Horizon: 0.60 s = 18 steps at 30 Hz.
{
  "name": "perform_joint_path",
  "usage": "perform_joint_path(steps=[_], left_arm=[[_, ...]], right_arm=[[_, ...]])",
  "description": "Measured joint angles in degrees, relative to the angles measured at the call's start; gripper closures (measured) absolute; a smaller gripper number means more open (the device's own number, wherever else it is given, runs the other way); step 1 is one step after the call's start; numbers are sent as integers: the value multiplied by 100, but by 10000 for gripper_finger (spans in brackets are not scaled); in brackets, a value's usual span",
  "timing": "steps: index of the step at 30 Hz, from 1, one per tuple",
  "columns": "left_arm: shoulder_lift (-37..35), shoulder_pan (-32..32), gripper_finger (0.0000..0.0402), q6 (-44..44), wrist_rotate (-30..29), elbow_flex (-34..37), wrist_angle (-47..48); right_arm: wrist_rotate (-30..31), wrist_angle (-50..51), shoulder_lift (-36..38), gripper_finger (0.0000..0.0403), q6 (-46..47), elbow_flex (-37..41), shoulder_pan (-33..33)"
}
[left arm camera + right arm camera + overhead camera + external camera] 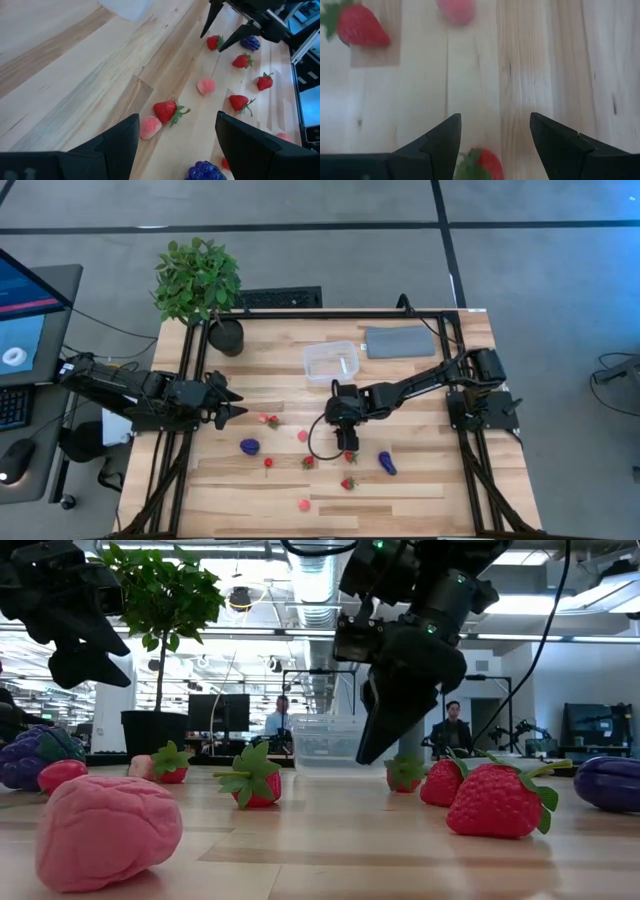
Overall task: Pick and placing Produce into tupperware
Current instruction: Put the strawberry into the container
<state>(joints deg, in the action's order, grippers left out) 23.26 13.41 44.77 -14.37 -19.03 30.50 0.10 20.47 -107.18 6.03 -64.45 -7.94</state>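
Note:
My right gripper (346, 436) hangs open over the table's middle, fingers pointing down, just above a red strawberry (482, 165) that shows between its fingertips without touching them. The same strawberry (350, 456) lies on the wood. More toy produce is scattered toward the near edge: strawberries (268, 420), pink pieces (303, 436) and two purple pieces (249, 446). The clear tupperware (330, 362) stands toward the far edge. My left gripper (232, 402) waits open at the left, above bare wood.
A grey pad (398, 342) lies right of the tupperware, and a potted plant (197, 280) stands at the far left corner. A black cable (318, 442) loops beside my right gripper. People sit in the room beyond the table (282, 718).

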Motion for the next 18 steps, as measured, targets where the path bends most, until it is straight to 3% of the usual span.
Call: perform_joint_path(steps=[18], left_arm=[[0, 0, 152, 0, 2, 0, 0]], right_arm=[[-457, 666, 0, 143, -32, 0, -94]])
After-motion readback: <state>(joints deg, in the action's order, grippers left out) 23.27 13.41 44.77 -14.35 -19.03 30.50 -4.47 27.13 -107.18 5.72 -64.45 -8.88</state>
